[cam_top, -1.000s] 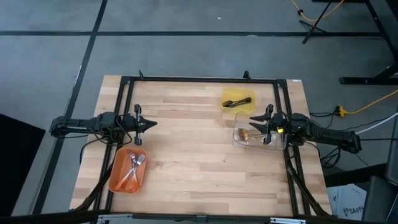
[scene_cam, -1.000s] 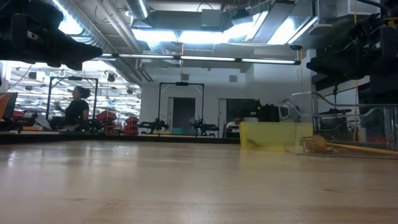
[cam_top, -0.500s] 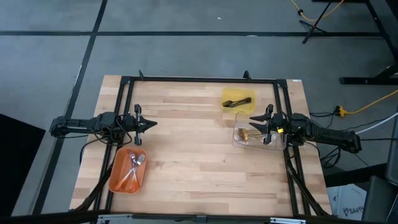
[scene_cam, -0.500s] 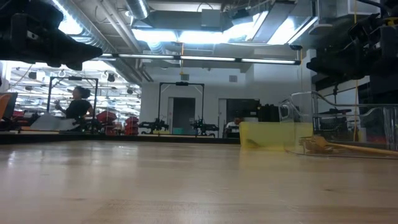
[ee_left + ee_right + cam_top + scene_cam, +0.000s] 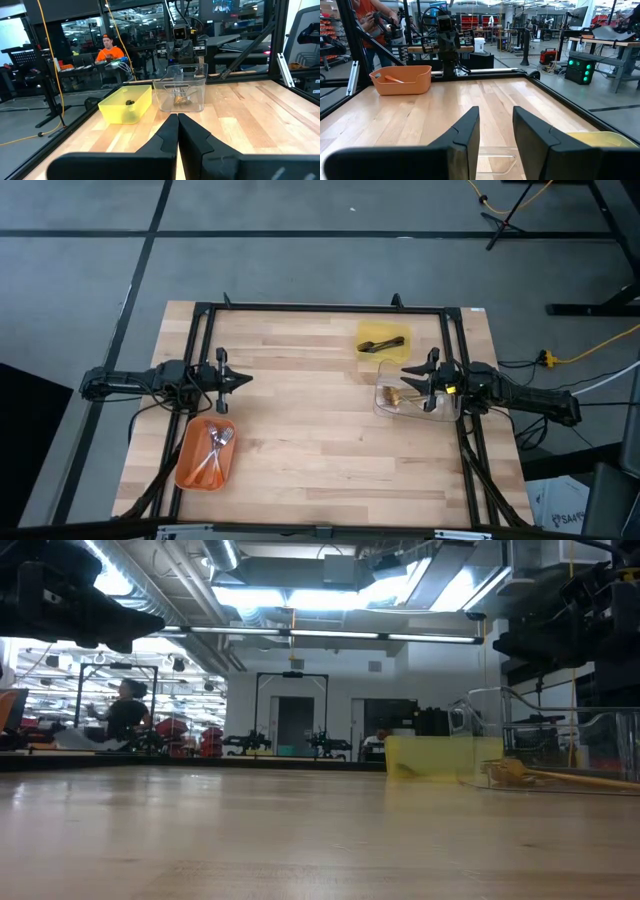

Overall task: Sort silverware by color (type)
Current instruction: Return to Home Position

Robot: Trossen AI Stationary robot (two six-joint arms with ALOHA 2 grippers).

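Silver fork tines (image 5: 224, 437): high view only | left end effector (image 5: 177, 116) closed | right end effector (image 5: 495, 109) parted, empty

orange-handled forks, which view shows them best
The high view: it looks straight down into the orange bin, so the orange-handled forks lie exposed. The right wrist view shows only a handle past the far bin's rim; the low and left wrist views miss them.

wooden table (image 5: 320, 440) | left: orange tray (image 5: 189, 463) | right: yellow tray (image 5: 364, 331), clear tray (image 5: 381, 408) close together
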